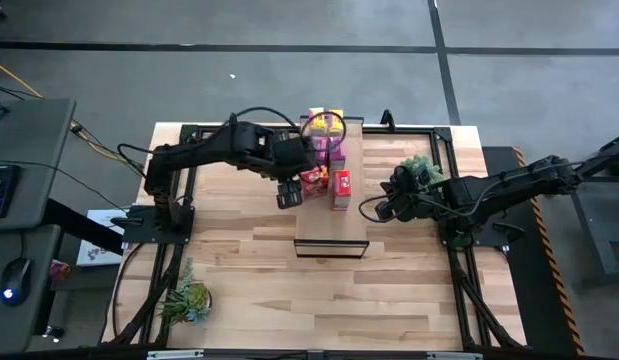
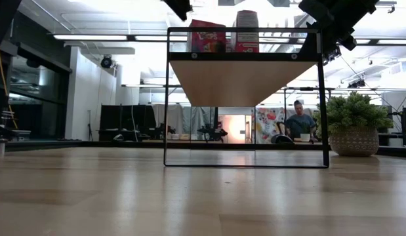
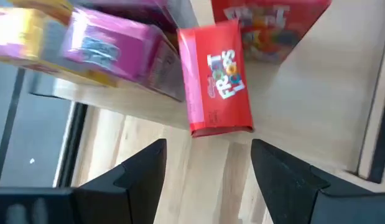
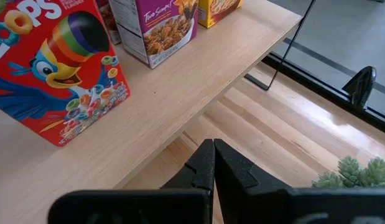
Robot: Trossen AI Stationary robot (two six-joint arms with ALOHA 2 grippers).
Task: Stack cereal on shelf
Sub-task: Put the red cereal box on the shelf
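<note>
On the bench (image 1: 289,290) stands the shelf (image 1: 329,228), with the cereal boxes (image 1: 325,150) clustered at its far end. The left end effector (image 3: 208,168), fingers spread, hovers just off a red box (image 3: 216,81); it should back straight away, touching nothing. The right end effector (image 4: 214,163), pressed together, waits right of the shelf.

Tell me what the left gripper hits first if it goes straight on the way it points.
Probably the red cereal box lying on the shelf: it sits directly ahead, between the left gripper's open fingers. Depth is unclear.
</note>
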